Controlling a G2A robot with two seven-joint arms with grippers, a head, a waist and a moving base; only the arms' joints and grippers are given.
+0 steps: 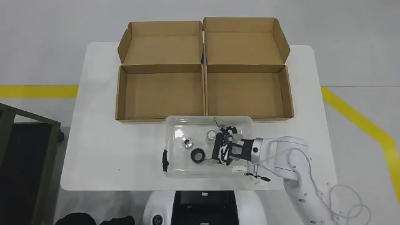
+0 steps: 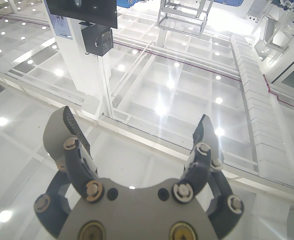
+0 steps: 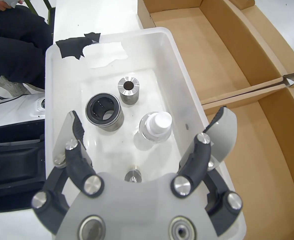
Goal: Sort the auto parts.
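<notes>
A clear plastic bin (image 3: 186, 81) (image 1: 175, 122) at the table's front edge holds several auto parts. In it are a black-bored cylindrical bearing (image 3: 104, 112) (image 1: 199, 155), a steel bushing with a centre hole (image 3: 128, 89) (image 1: 186, 142), a small clear bottle with a white cap (image 3: 156, 127) (image 1: 209, 137) and a small metal piece (image 3: 133, 174). My right gripper (image 3: 147, 122) (image 1: 221, 150) hovers open over the bin, above the bottle and the bearing, holding nothing. My left gripper (image 2: 137, 121) is open and empty, pointing up at a ceiling.
Two open cardboard boxes stand side by side behind the bin, the left box (image 1: 160, 94) and the right box (image 1: 248, 92) (image 3: 274, 116), both bare inside. Black tape (image 3: 73, 46) is stuck on the bin's left rim. A dark cart (image 1: 25, 162) stands left of the table.
</notes>
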